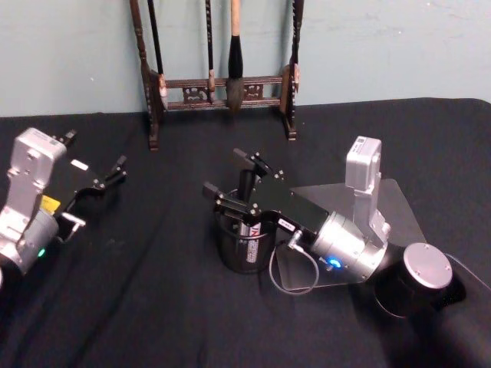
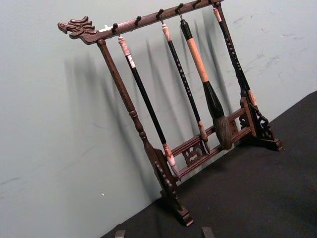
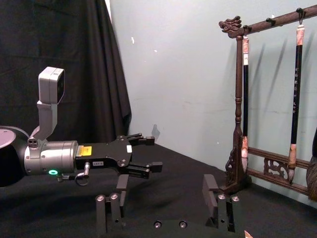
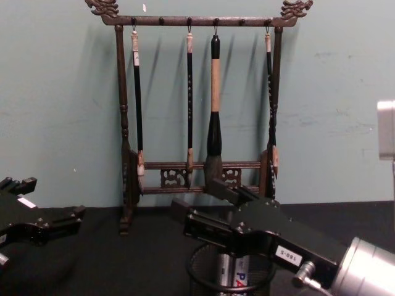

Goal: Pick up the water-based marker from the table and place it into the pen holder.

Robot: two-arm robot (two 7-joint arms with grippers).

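Release step in hand: right gripper (image 1: 232,181) hovers over the pen holder (image 1: 244,247) mid-tabletop, jaws apart, marker (image 4: 237,272) standing inside; next move calls for a straight lift clear; left gripper (image 1: 107,178) idles open near left edge.

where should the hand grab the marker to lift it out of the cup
By its top end, coming from straight above: the marker stands nearly upright inside the cup, whose mesh wall blocks any sideways approach to its lower body.
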